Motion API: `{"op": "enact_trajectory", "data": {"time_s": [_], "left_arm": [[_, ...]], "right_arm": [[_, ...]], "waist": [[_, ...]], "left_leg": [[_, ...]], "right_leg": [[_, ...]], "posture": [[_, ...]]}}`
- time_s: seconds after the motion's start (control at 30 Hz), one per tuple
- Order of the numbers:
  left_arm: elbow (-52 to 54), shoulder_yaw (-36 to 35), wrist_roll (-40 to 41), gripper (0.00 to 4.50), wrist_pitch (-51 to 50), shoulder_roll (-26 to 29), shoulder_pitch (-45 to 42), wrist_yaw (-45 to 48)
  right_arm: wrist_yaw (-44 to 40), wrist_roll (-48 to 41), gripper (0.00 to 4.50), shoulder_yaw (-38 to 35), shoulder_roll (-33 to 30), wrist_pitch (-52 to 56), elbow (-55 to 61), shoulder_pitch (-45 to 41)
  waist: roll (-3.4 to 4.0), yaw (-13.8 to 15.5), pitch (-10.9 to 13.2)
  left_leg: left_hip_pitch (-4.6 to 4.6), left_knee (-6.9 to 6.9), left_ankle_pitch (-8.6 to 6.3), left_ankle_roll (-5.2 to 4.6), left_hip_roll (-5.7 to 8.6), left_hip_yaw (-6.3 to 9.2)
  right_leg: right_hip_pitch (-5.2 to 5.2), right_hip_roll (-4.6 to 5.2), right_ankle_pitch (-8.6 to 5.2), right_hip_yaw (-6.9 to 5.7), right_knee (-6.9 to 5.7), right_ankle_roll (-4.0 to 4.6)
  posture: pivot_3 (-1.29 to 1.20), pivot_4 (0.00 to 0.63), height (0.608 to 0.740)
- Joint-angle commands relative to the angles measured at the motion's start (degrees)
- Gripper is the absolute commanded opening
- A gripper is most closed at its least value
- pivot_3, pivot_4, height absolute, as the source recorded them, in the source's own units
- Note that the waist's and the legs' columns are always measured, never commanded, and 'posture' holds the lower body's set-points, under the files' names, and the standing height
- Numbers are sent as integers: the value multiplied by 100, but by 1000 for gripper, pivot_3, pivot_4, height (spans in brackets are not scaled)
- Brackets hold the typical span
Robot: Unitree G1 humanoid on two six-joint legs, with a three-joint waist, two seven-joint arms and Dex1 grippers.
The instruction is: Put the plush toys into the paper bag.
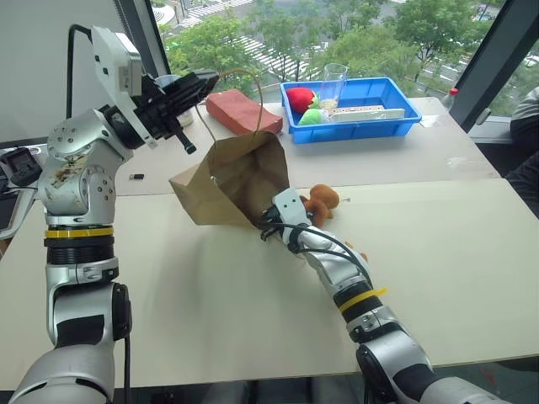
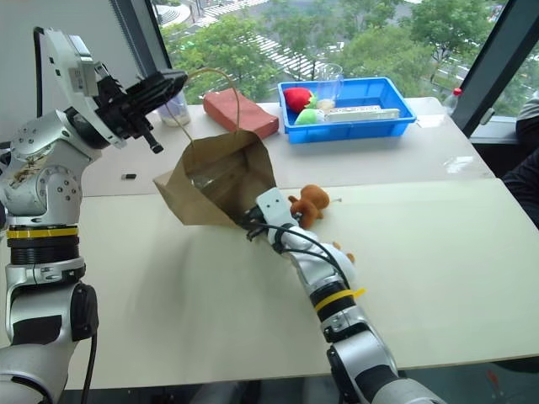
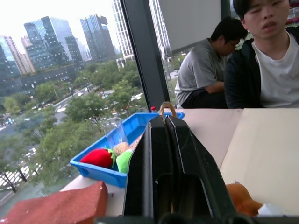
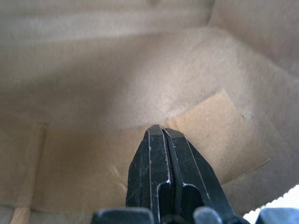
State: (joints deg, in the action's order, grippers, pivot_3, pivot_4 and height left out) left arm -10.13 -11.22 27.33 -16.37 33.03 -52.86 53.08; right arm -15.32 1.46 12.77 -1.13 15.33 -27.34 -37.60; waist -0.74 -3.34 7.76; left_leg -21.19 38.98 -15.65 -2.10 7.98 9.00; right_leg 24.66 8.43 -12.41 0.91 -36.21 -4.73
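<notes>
Holding the plain brown kraft paper bag [image 1: 236,181] up by one thin twisted loop handle [image 1: 244,80], the left gripper [image 1: 200,84] has its two black fingers pressed together on that handle; in the left wrist view the loop pokes out just past the fingertips. Bag hangs tilted over the table [image 1: 210,303], mouth turned toward the near right, base toward the far left.

Right gripper [image 4: 161,133] is inside the bag mouth. Right wrist view: fingers together, nothing between them, bare brown paper interior ahead. No toy can be made out inside the bag from this angle.

Fuzzy reddish-brown plush animal [image 1: 321,200] lies on the table just beside the bag's mouth, on its right, touching or nearly touching the right wrist. It is outside the bag. A fluffy white plush animal cannot be picked out with confidence.

Judgement: bag is lifted and opened, so the set-up is done; the brown toy is not yet in. Left to do: pick it up and place it inside, then account for the white one.
</notes>
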Motion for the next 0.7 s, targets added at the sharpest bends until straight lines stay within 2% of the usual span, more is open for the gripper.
{"op": "enact_trajectory", "data": {"time_s": [0.03,0.23,0.5,0.7], "left_arm": [[81,-230,102,0,298,-13,-398,-178],[117,-186,97,0,285,15,-385,-179],[557,73,106,0,-20,118,347,107],[872,272,10,0,-123,156,770,262]], "right_arm": [[6,71,48,-74,-64,204,-124,85],[4,74,48,-115,-87,199,-159,39],[-58,-16,48,-174,-43,190,-89,-12],[-727,-344,48,-166,-37,262,559,-24]], "waist": [[0,-1,0],[0,-11,0],[0,-10,0],[0,-27,0]], "left_leg": [[0,0,0,0,0,0],[0,0,0,0,0,0],[0,0,0,0,0,1],[0,-2,0,0,0,1]], "right_leg": [[0,0,0,0,0,0],[0,0,0,1,-1,0],[1,0,0,1,-2,0],[2,0,0,1,-1,0]], "posture": [[0,150,740],[0,150,740],[0,150,740],[0,150,740]]}}
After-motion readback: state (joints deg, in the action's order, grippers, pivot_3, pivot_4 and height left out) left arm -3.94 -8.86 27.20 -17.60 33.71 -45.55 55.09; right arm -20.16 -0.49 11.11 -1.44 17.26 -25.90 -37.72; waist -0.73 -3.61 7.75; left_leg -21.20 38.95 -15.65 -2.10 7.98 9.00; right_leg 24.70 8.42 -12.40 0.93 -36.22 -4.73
